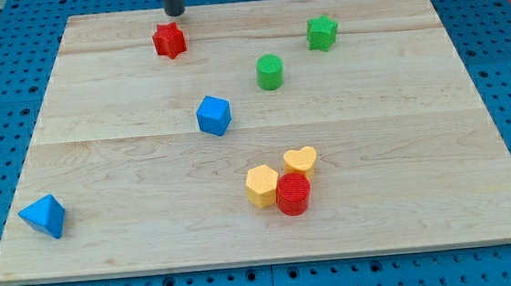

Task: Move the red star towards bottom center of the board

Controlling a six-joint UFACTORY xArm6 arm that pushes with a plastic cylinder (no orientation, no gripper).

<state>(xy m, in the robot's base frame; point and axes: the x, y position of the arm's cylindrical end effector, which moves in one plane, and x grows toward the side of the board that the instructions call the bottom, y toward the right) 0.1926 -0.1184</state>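
Board layout, view's left to view's right. A blue triangular block (43, 216) is lying near the wooden board's (137, 262) bottom-left corner, close to both edges and well apart from everything else.

The red star (169, 40) is sitting near the view's top edge, left of centre. It is roughly as wide as it is tall, so I am seeing no clear long axis, and one point is aiming toward the view's top. My tip (175, 13) is hovering just beside the star, a little above it and to its right, at the board's top edge; I cannot tell whether the two are touching. This rig is carrying no claw, only the dark rod, so I am reporting no spread or pinch.

A blue cube (213, 115) is resting below the star, with bare wood between them.

Toward bottom centre, a yellow hexagon (262, 185), a red cylinder (293, 194) and a yellow heart (300, 161) are clustering together, touching.

A green cylinder (270, 71) and a green star (322, 33) are occupying the upper right.

I am reading no writing or labels anywhere.
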